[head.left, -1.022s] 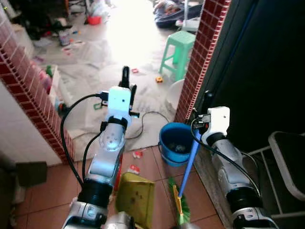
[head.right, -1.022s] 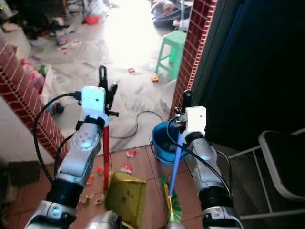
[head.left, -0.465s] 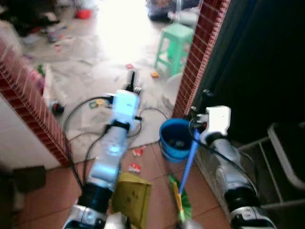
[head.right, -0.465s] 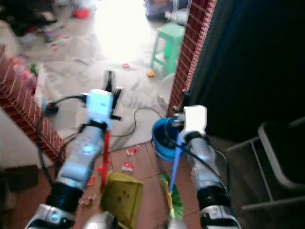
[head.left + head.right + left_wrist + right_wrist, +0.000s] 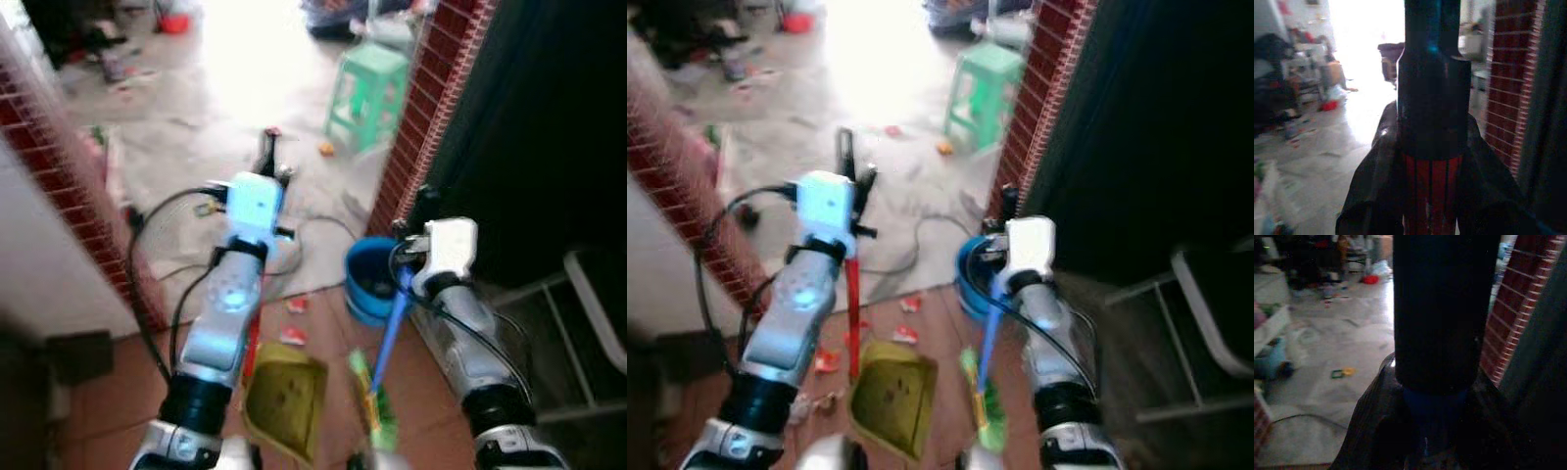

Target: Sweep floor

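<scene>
the robot stands in a gap between two red brick wall ends: the left brick wall (image 5: 59,147) lies out to the left of the left gripper (image 5: 266,164), and the brick pillar (image 5: 431,108) rises just behind the right gripper (image 5: 423,201). straight ahead of both grippers a pale, sunlit floor (image 5: 225,88) opens wide and runs far back. to the right of the right gripper everything is a dark wall, with a dark chair (image 5: 598,323) low beside that arm.

to the right of the left gripper a black cable (image 5: 313,227) loops over the pale floor, and a green plastic stool (image 5: 367,86) stands farther on, close to the brick pillar. a blue bucket (image 5: 370,284) sits on the floor just below the right gripper, at the foot of the pillar. small red and white scraps (image 5: 294,321) lie on the brown tiles between the two arms, with more litter far back.

the left gripper is pinched around a red handle (image 5: 852,308) that drops down to a yellow-green dustpan (image 5: 286,399) on the tiles below that arm; the left wrist view shows the black fingers (image 5: 1371,196) hugging the handle on both sides. the right gripper is pinched on the blue broom handle (image 5: 392,323), which slants down to green bristles (image 5: 377,416) just beside the dustpan. the lower scene is blurred.
</scene>
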{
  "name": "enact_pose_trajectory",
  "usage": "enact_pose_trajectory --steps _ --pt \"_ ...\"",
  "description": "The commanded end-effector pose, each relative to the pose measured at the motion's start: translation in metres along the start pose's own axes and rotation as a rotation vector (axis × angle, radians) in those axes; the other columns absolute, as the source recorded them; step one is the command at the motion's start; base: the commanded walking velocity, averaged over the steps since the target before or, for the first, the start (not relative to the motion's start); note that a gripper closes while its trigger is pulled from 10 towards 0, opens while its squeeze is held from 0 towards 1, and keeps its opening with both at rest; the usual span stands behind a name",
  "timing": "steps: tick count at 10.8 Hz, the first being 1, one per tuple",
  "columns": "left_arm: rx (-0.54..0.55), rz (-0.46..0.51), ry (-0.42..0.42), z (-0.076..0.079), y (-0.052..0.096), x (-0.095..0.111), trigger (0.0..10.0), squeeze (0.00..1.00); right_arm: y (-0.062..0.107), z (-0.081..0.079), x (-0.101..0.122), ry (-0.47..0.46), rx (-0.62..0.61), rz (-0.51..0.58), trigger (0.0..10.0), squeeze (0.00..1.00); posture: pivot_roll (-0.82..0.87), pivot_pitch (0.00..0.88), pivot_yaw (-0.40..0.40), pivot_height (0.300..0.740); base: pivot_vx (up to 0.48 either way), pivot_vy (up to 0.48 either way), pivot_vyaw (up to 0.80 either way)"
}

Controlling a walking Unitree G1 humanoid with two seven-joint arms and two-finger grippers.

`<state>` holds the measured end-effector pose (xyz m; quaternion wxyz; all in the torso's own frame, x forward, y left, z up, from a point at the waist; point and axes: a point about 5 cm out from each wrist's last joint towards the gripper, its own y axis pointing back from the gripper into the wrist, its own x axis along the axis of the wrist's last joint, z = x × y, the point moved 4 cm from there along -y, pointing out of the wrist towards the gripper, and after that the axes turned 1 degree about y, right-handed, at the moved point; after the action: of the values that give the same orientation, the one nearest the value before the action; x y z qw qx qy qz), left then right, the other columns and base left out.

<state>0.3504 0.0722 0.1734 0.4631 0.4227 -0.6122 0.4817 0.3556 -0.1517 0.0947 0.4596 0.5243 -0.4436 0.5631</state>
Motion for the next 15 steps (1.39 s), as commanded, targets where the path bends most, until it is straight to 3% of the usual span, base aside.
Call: enact_pose_trajectory --steps 1,3,4,5,6,7,9,11,12,14,15 --pt "-0.006 0.062 -0.045 0.003 -0.002 0.017 10.0 0.0 -0.002 0.005 0.006 -0.007 -0.015 0.023 10.0 0.0 0.03 0.025 -0.011 0.74 0.0 0.0 0.71" --pt "-0.003 0.102 -0.017 0.0 -0.004 0.03 10.0 0.0 -0.003 0.005 0.007 -0.004 -0.017 0.026 10.0 0.0 0.03 0.02 -0.021 0.74 0.0 0.0 0.73" --pt "0.161 0.165 -0.151 -0.021 -0.007 0.042 10.0 0.0 -0.004 0.003 0.007 0.005 -0.003 0.029 10.0 0.0 0.04 0.016 -0.024 0.74 0.0 0.0 0.74" --pt "0.192 0.131 -0.103 -0.031 -0.008 0.039 10.0 0.0 -0.004 0.003 0.007 0.003 -0.004 0.029 10.0 0.0 0.04 0.013 -0.025 0.74 0.0 0.0 0.74" --pt "0.182 0.129 -0.108 -0.038 -0.01 0.038 10.0 0.0 -0.005 0.005 0.008 0.005 -0.011 0.026 10.0 0.0 0.04 0.013 -0.025 0.74 0.0 0.0 0.74" --pt "0.147 0.13 -0.116 -0.038 -0.011 0.038 10.0 0.0 -0.005 0.005 0.007 0.008 -0.011 0.025 10.0 0.0 0.04 0.013 -0.025 0.74 0.0 0.0 0.74" --pt "0.068 0.082 -0.05 -0.032 -0.009 0.032 10.0 0.0 -0.007 0.007 0.008 0.012 -0.011 0.024 10.0 0.0 0.05 0.013 -0.031 0.74 0.0 0.0 0.71" --pt "-0.053 0.087 -0.115 -0.021 0.0 0.025 10.0 0.0 -0.007 0.006 0.008 0.017 -0.004 0.025 10.0 0.0 0.06 0.019 -0.038 0.74 0.0 0.0 0.63" --pt "-0.058 0.067 -0.133 -0.022 0.003 0.021 10.0 0.0 -0.007 0.006 0.009 0.016 -0.006 0.028 10.0 0.0 0.06 0.026 -0.039 0.74 0.0 0.0 0.55" --pt "0.047 0.023 -0.13 -0.026 0.007 0.014 10.0 0.0 -0.009 0.008 0.012 0.023 -0.009 0.028 10.0 0.0 0.05 0.055 -0.043 0.74 0.0 0.0 0.0" --pt "0.109 0.021 -0.061 -0.027 0.012 0.019 10.0 0.0 -0.012 0.009 0.017 0.033 -0.008 0.033 10.0 0.0 0.07 0.072 -0.039 0.74 0.0 0.0 0.0"
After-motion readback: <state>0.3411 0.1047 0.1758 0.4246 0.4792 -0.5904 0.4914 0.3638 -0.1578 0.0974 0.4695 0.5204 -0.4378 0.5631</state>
